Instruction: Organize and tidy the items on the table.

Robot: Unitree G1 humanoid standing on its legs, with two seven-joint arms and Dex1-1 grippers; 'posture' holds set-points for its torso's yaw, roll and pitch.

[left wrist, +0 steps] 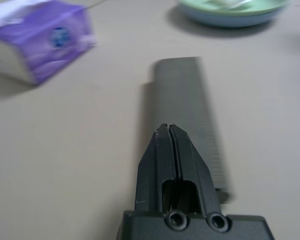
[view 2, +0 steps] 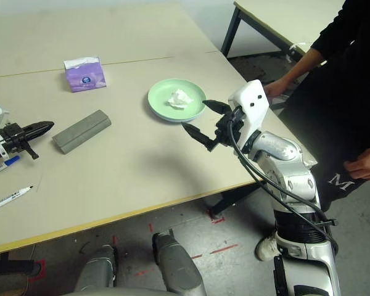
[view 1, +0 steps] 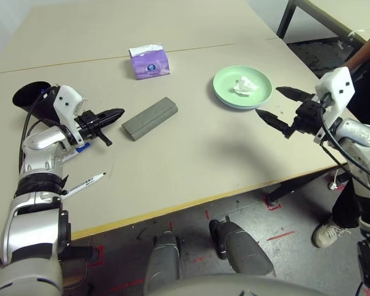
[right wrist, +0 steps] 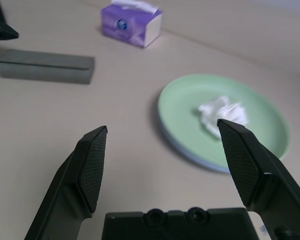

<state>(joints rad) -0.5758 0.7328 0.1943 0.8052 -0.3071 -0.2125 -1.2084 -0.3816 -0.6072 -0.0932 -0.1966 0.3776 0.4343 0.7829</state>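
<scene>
Items for tidying were spread over the large beige table (view 1: 191,154), which ran wide beneath both silver arms with a thin seam across its top. Near the far right, a light-green plate (view 1: 225,83) sat stacked on a light-blue one, and a crumpled white tissue (view 1: 243,85) lay in it, so that much looked gathered. The purple tissue box (view 1: 149,61) stood alone further back, near the seam. A grey glasses case (view 1: 149,118) lay shut in the middle of the table, well apart from the plates. At the left edge a black cup (view 1: 31,98) stood behind the left arm. Two white markers lay loose near the front: the black-capped marker (view 1: 85,183) beside the forearm, and the blue-capped marker (view 1: 80,148) half hidden under the wrist. I judged the job partly done, with the markers, case and cup not yet put in order. The left gripper (view 1: 114,115) hovered empty with its fingers pressed together, pointing at the near end of the case. The right gripper (view 1: 282,106) hung with fingers spread wide, holding nothing, just beside the plates. A person in dark clothes (view 2: 339,98) stood close on the robot's right, by the table's corner, which could crowd that arm.
</scene>
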